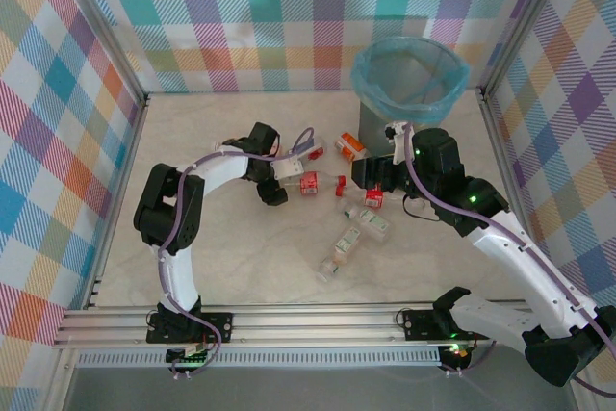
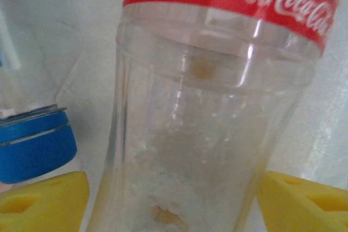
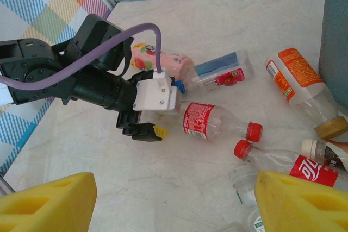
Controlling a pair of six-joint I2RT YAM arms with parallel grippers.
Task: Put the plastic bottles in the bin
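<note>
My left gripper (image 1: 279, 180) has its yellow fingers (image 2: 46, 202) open on either side of a clear Coca-Cola bottle (image 2: 201, 134) with a red label, which lies on the table (image 1: 241, 257). From the right wrist view the same bottle (image 3: 209, 120) points its red cap to the right. Several more plastic bottles lie nearby: a pink one (image 3: 163, 61), an orange-labelled one (image 3: 296, 74), a flattened blue-labelled one (image 3: 223, 69) and a second red-capped Coca-Cola bottle (image 3: 304, 167). My right gripper (image 3: 174, 199) hovers open over the bottles near the bin. The bin (image 1: 409, 79) stands at the back right.
A clear bottle with a blue cap (image 2: 35, 150) lies just left of the bottle between my left gripper's open fingers. Green-white labelled bottles (image 1: 351, 238) lie in the middle of the table. Checked walls close in the left, back and right. The bin's grey wall (image 3: 337, 25) is right of the bottles.
</note>
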